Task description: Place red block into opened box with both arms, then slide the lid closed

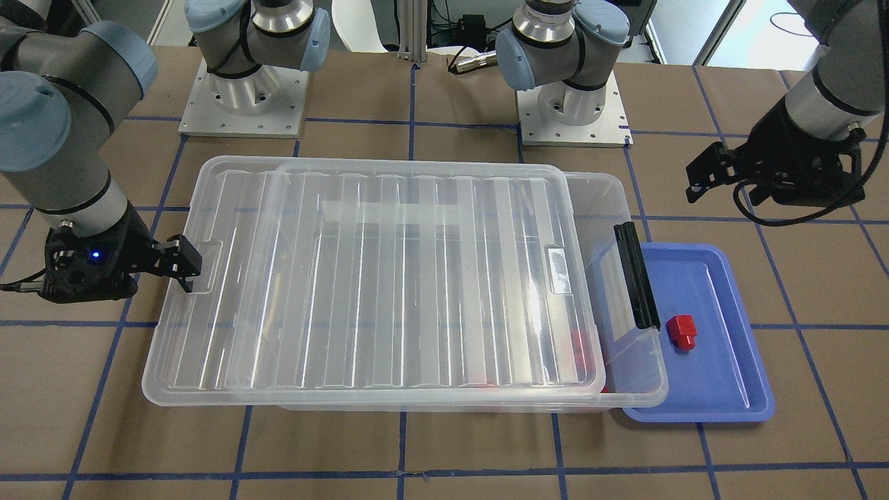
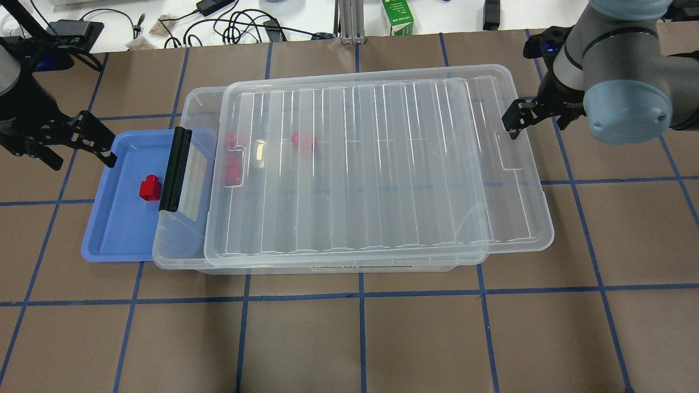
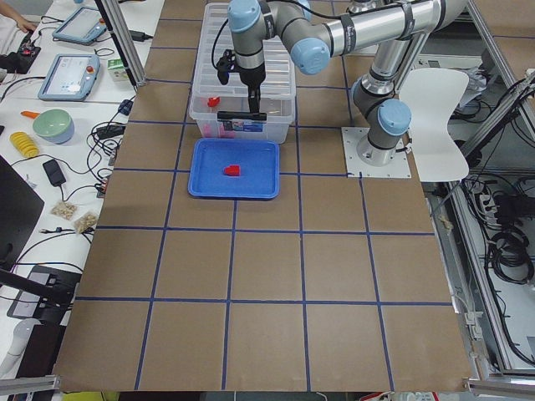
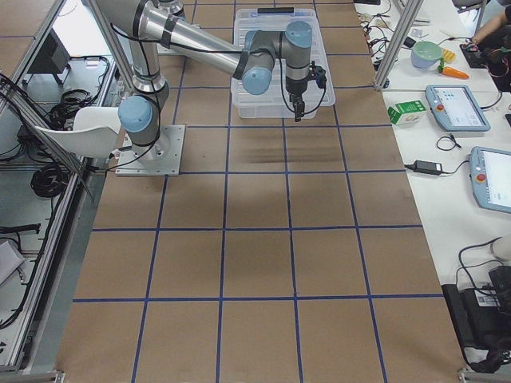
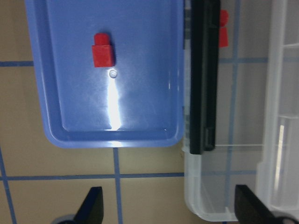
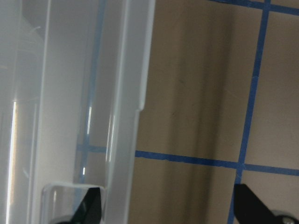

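The red block (image 2: 149, 189) lies in a blue tray (image 2: 117, 240), also seen as red block (image 5: 103, 50) in the left wrist view. My left gripper (image 2: 84, 164) hangs open above the tray's far outer corner, holding nothing. The clear box (image 2: 180, 256) has its black handle (image 2: 176, 169) end uncovered. The ribbed lid (image 2: 382, 164) rests on it, shifted toward my right side. My right gripper (image 2: 532, 123) is open, with the lid's overhanging edge (image 6: 126, 140) between its fingers.
Other red blocks (image 2: 234, 164) show through the lid inside the box. The blue tray's rim (image 1: 757, 410) touches the box's handle end. Both arm bases (image 1: 243, 104) stand behind the box. Brown table with blue tape lines lies all around.
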{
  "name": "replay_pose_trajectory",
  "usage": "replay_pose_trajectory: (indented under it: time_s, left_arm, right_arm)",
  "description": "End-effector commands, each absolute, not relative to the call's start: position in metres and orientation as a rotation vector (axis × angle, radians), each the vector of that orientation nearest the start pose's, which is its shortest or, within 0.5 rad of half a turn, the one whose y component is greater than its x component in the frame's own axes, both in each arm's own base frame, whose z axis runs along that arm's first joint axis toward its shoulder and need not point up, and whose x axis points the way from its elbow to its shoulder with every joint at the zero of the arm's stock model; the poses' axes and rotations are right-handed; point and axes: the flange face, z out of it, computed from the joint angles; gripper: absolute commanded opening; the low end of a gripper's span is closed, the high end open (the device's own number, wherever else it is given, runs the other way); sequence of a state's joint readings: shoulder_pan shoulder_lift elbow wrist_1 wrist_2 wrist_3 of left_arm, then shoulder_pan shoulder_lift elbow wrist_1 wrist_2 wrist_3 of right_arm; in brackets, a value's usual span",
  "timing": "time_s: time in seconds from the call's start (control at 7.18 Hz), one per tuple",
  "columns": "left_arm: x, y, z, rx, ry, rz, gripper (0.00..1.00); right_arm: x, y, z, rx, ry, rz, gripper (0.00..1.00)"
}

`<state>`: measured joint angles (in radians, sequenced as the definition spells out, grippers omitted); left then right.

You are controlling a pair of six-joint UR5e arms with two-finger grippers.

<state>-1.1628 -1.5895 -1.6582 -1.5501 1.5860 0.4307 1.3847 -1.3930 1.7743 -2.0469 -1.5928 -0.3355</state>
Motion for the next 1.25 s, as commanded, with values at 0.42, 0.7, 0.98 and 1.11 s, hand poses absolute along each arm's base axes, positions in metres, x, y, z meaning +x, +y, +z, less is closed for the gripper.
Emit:
replay_pose_trajectory:
  time_s: [0.42, 0.7, 0.98, 1.11]
  left_arm:
    - [0.119, -0.555, 0.366, 0.095, 3.142, 0.077, 1.00]
    - [0.126, -0.571, 0.324, 0.079, 3.164, 0.136, 1.00]
    - [0.130, -0.580, 0.278, 0.081, 3.166, 0.151, 1.00]
    - [0.130, -0.580, 0.242, 0.077, 3.174, 0.166, 1.00]
  right_arm:
    - [-0.025, -0.563, 0.348, -0.312, 3.191, -0.127, 1.00]
    - [-0.053, -0.561, 0.349, -0.317, 3.185, -0.125, 1.00]
    - [-0.067, -0.559, 0.350, -0.352, 3.195, -0.114, 1.00]
    - [-0.077, -0.556, 0.352, -0.349, 3.197, -0.114, 1.00]
